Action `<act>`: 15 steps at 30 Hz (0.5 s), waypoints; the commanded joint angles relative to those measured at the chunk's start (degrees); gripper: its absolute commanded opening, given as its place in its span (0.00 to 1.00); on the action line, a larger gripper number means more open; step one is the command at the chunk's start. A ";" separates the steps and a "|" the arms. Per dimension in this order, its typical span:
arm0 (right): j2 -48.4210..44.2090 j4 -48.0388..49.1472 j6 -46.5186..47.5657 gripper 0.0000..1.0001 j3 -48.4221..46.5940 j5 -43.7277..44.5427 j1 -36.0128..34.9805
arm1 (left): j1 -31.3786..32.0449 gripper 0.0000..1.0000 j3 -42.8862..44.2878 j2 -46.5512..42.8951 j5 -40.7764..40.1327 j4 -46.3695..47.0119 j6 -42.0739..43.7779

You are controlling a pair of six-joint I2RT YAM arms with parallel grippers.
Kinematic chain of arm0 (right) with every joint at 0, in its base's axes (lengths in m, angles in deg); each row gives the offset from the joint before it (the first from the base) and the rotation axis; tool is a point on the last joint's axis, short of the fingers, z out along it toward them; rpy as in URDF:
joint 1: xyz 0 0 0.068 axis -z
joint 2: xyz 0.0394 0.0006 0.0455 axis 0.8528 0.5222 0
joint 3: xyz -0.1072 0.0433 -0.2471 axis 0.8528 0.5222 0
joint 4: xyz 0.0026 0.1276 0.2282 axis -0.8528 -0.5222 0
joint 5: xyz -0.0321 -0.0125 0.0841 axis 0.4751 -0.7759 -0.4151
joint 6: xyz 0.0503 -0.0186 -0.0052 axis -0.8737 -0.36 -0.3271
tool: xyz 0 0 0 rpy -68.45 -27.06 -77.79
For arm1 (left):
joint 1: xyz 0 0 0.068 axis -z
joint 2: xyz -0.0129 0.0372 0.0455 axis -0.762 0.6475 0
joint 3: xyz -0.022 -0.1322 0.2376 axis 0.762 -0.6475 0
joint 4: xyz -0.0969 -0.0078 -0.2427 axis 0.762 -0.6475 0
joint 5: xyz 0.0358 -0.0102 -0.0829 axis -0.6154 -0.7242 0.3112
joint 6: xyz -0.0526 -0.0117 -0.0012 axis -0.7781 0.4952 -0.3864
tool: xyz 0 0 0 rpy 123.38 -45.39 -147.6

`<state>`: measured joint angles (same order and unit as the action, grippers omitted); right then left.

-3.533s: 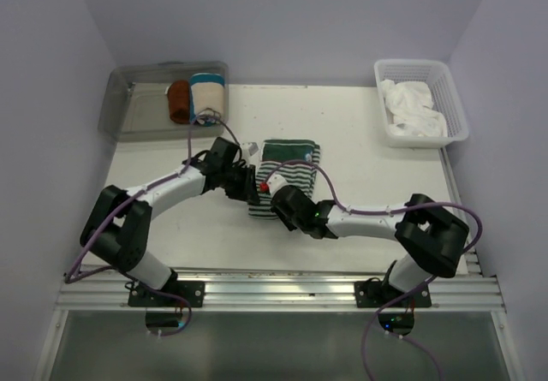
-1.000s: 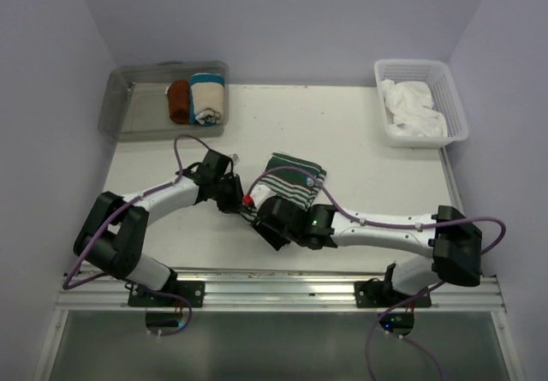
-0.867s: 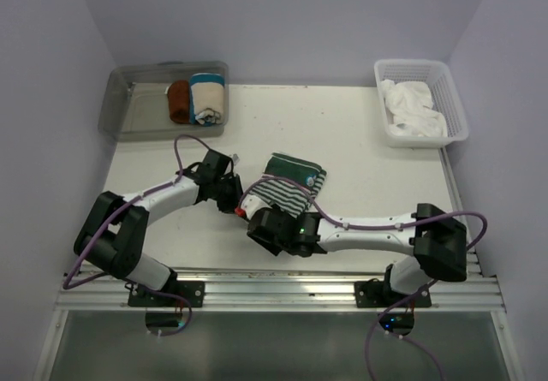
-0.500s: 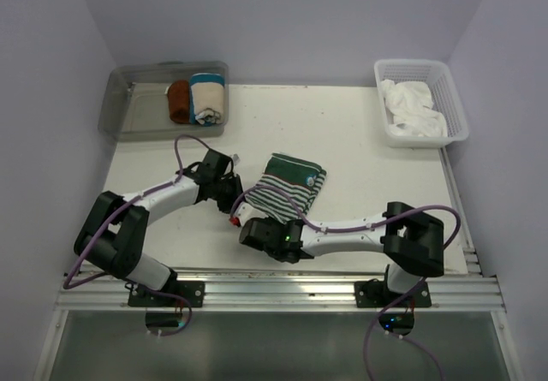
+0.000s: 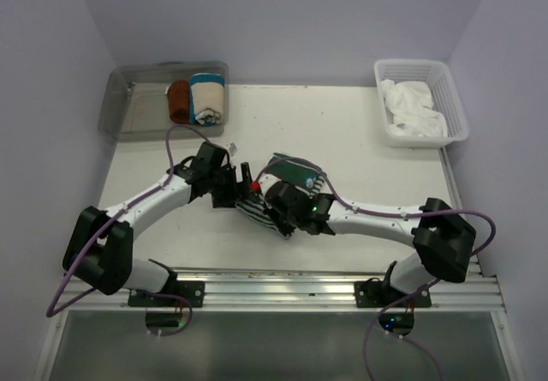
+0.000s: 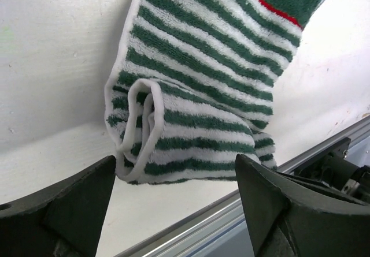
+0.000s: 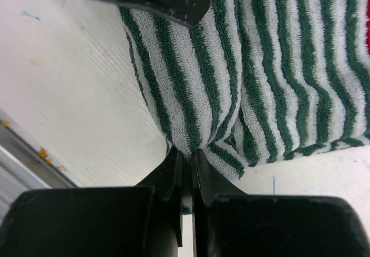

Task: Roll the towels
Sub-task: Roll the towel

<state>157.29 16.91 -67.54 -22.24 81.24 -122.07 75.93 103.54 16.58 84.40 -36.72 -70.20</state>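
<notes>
Green-and-white striped towel lies in the middle of the table, between the two arms, with its near end curled over into a loose roll. The right gripper has its jaws pressed tight on a fold at the towel's near edge, while the left gripper stands spread wide, one finger on each side of the rolled end. Farther back, the white towel sits crumpled in a basket at the right corner, and a clear bin at the left corner holds a rust-brown towel beside a cream towel.
</notes>
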 commanded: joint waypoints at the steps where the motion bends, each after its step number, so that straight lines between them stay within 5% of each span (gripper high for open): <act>1: -1.68 2.72 -4.07 0.00 -0.27 -14.66 3.25 | -0.27 0.88 1.59 -3.05 -0.90 -1.77 0.64; 15: 6.14 8.16 -14.35 0.00 -0.54 -43.60 17.31 | -0.27 0.99 -2.81 -5.87 -1.25 -0.28 -0.06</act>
<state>161.92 21.48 -77.35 -22.24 47.78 -106.99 75.91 102.03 11.77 83.46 -37.40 -70.22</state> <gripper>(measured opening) 0.037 0.992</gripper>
